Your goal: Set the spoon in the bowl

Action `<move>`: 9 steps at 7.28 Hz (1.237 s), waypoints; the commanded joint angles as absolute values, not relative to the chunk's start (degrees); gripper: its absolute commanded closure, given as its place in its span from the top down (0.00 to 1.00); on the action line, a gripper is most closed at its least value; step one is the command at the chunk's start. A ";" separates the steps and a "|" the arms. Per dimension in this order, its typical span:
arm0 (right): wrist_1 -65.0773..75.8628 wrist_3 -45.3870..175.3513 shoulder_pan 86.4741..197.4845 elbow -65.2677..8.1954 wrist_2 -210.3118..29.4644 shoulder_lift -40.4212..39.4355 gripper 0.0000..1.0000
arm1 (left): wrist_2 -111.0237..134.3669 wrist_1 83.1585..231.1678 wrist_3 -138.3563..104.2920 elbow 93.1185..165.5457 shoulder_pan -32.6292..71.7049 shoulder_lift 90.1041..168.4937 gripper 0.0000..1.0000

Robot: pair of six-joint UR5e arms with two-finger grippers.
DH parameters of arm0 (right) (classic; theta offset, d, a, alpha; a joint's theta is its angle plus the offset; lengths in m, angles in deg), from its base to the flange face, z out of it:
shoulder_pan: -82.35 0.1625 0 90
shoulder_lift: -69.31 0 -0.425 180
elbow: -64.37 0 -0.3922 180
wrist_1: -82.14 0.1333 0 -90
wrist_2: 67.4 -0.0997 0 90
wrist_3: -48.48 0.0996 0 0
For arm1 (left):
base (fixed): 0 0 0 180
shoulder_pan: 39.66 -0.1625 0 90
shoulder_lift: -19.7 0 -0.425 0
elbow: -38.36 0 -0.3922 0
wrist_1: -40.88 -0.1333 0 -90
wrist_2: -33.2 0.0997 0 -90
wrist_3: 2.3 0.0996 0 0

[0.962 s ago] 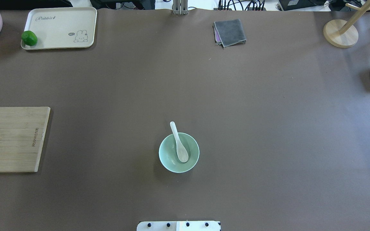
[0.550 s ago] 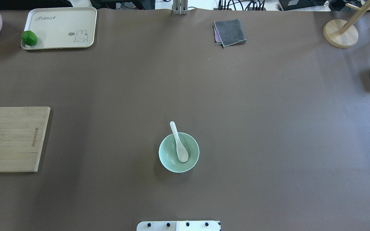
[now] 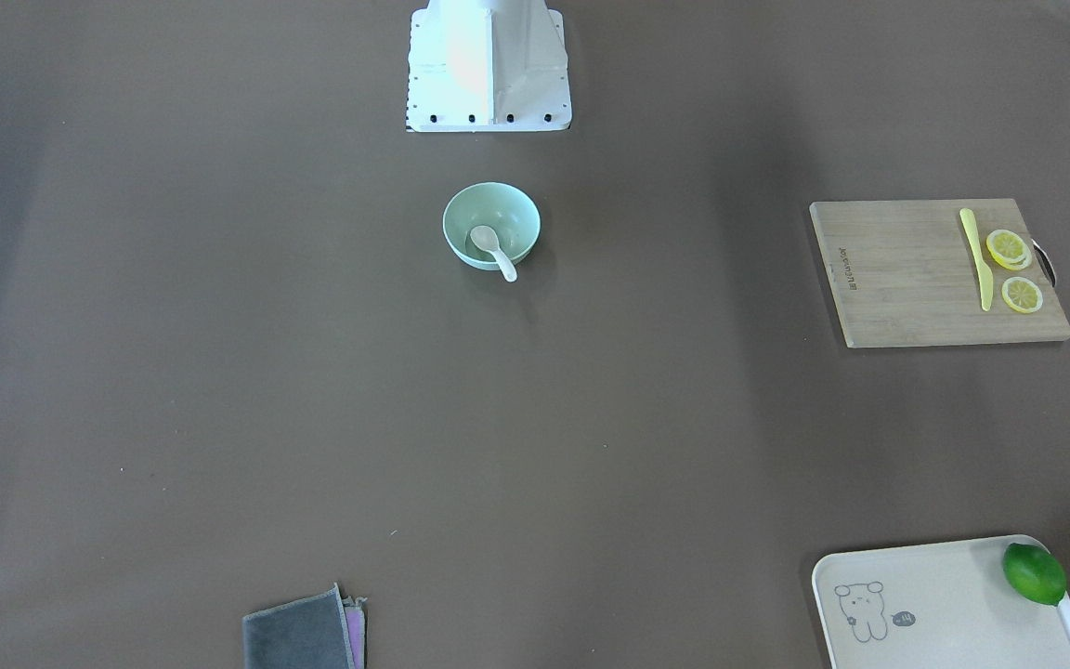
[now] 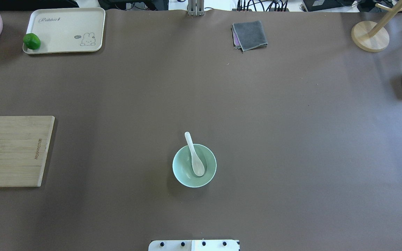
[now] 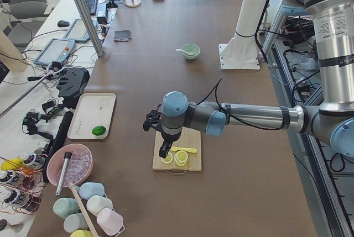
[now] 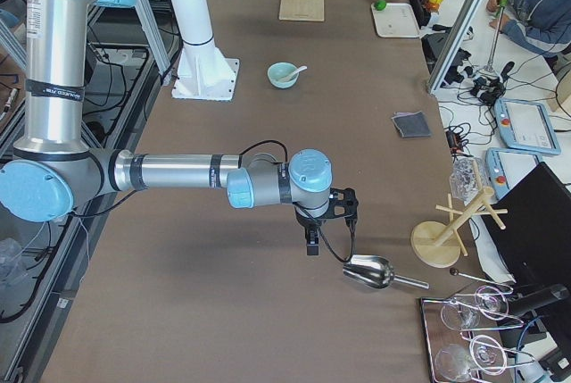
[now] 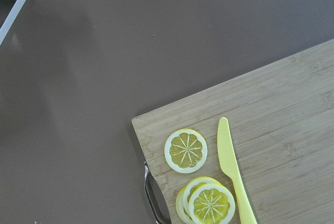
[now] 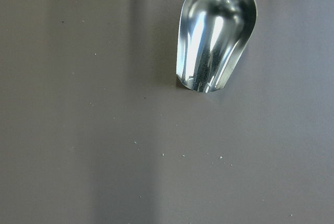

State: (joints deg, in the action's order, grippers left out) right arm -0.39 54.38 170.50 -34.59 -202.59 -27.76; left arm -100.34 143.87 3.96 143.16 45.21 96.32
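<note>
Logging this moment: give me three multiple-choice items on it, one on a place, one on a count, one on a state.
1. The scoop of the spoon lies: A on the tray; B in the bowl; C on the wooden board.
2. How many lemon slices lie on the cutting board? A one; B five; C four.
3. The spoon's handle: A leans out over the bowl's rim; B lies flat on the table; C stands upright in a cup.

Answers: 1 B, the overhead view shows the scoop inside the bowl. 2 C, the left wrist view shows one single slice and three overlapping. 3 A, the handle tip sticks out past the rim.
</note>
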 commanded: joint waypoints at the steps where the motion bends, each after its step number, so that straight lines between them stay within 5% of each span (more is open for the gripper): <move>1: -0.30 54.28 171.03 -34.51 -202.58 -27.80 1.00 | -100.48 143.46 4.72 142.86 46.82 96.00 0.98; 9: -0.04 52.79 172.79 -34.07 -202.67 -28.68 1.00 | -102.92 142.75 4.55 142.69 49.11 94.15 0.98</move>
State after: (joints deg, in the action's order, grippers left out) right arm -0.02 52.91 172.67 -34.06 -202.65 -28.64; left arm -101.41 142.76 4.55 142.56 48.69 94.19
